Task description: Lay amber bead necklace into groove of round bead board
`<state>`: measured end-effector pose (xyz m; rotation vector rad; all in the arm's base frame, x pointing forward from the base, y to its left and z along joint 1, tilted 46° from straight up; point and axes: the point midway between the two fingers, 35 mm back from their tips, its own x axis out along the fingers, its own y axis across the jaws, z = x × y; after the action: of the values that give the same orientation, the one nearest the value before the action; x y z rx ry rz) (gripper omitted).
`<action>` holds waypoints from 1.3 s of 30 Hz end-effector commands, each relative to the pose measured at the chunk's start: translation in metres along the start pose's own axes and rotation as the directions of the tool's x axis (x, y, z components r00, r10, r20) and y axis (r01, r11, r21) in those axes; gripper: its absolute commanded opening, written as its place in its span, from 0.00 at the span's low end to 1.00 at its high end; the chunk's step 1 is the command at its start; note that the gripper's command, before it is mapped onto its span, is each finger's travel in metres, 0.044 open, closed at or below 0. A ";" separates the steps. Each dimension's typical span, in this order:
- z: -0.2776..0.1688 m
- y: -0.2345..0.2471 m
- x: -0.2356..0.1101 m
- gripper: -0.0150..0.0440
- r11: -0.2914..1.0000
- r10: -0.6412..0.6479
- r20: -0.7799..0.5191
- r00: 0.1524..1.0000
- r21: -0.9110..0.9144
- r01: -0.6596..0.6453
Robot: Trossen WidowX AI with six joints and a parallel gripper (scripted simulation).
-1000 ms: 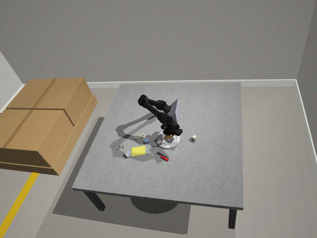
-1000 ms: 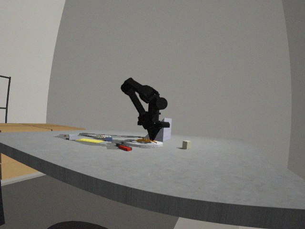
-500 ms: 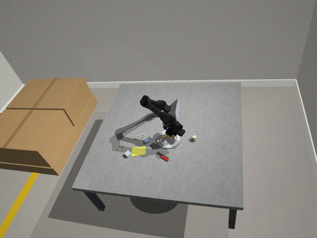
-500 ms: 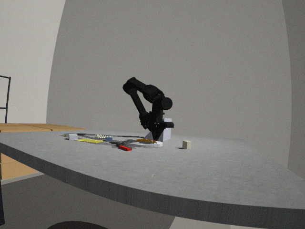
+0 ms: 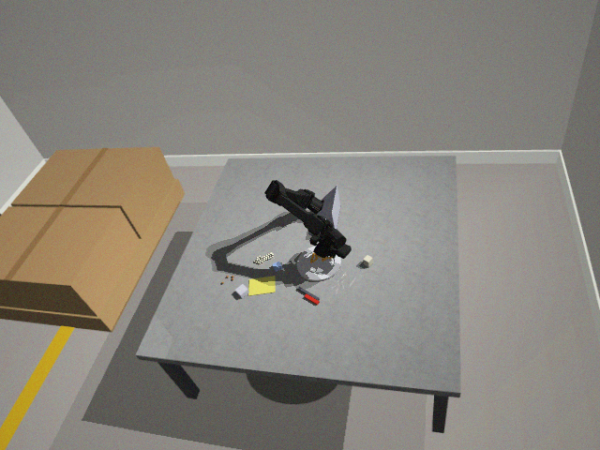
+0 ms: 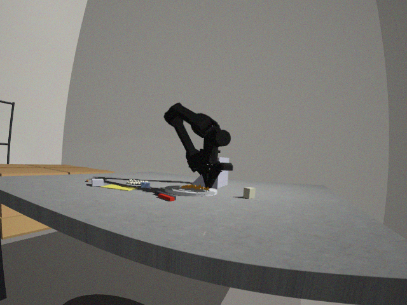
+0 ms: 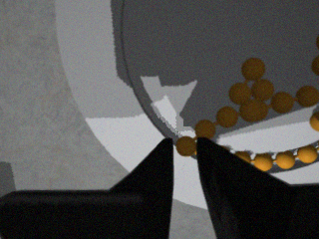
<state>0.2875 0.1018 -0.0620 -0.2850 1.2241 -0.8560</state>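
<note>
We see the gripper low over the round bead board, its two dark fingers set narrowly on one end bead of the amber bead necklace. The grip looks slack, though a bead sits between the tips. The rest of the strand lies on the board, partly heaped near its middle and partly strung along what seems to be the groove. A cream cube rests apart on the grey surface.

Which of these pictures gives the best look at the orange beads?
The wrist view: single amber beads show clearly beside the gripper. The top and exterior views show only small orange specks on the round board.
</note>
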 end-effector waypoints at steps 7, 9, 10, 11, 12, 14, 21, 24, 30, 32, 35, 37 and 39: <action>0.000 0.000 0.000 0.79 1.000 -0.001 -0.001 1.000 0.001 0.001; 0.000 -0.001 -0.001 0.88 1.000 -0.004 -0.004 1.000 0.000 0.004; 0.000 -0.002 -0.003 0.92 1.000 -0.006 -0.006 1.000 -0.001 0.006; 0.000 -0.002 -0.003 0.97 1.000 -0.007 -0.007 1.000 -0.001 0.007; 0.000 -0.001 -0.001 1.00 1.000 -0.005 -0.003 1.000 -0.003 0.005; 0.000 -0.001 -0.003 1.00 1.000 -0.007 -0.007 1.000 -0.001 0.007; 0.000 -0.001 -0.003 1.00 1.000 -0.007 -0.007 1.000 -0.001 0.007; 0.000 -0.001 -0.003 1.00 1.000 -0.007 -0.007 1.000 -0.001 0.007; 0.000 -0.001 -0.003 1.00 1.000 -0.007 -0.007 1.000 -0.001 0.007; 0.000 -0.001 -0.003 1.00 1.000 -0.007 -0.007 1.000 -0.001 0.007; 0.000 -0.001 -0.003 1.00 1.000 -0.007 -0.007 1.000 -0.001 0.007; 0.000 -0.001 -0.003 1.00 1.000 -0.007 -0.007 1.000 -0.001 0.007; 0.001 -0.002 -0.005 0.91 0.998 -0.007 -0.007 1.000 0.063 0.007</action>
<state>0.2876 0.1030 -0.0587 -0.2842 1.2224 -0.8667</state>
